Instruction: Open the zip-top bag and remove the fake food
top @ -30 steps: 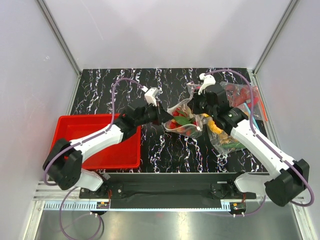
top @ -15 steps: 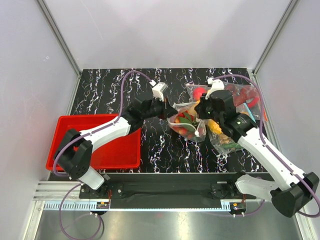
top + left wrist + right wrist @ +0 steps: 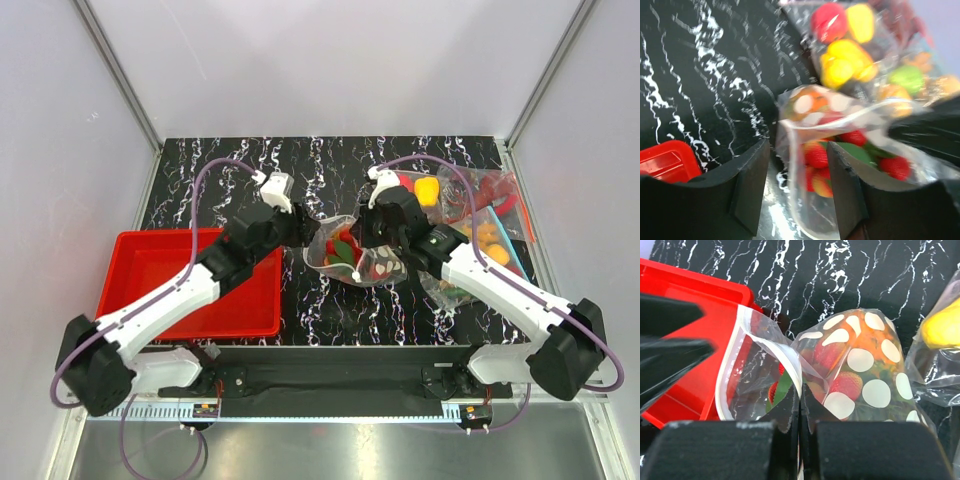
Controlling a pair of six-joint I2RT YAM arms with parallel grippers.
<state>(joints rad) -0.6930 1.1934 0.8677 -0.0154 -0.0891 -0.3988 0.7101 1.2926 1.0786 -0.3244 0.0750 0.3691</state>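
- The red tray lies to the left of the zip-top bag, on the side the bag's mouth faces. It is probably where the food is meant to go.
- The left gripper sits at the bag's left edge. Its jaws stand fairly wide, with one lip of the mouth in the gap but not pinched, as if placed to take that lip or to reach inside.
- The bag is held up over the black marbled table between the two grippers, its white-rimmed mouth gaping. The fake food, red pieces with green leaves, is all inside it.
- The right gripper, at the bag's far side, is clamped tight on the other lip. This appears to hold the mouth open and keep the bag from falling.
- Other filled clear bags lie just right of the bag. Whether they touch it cannot be told.
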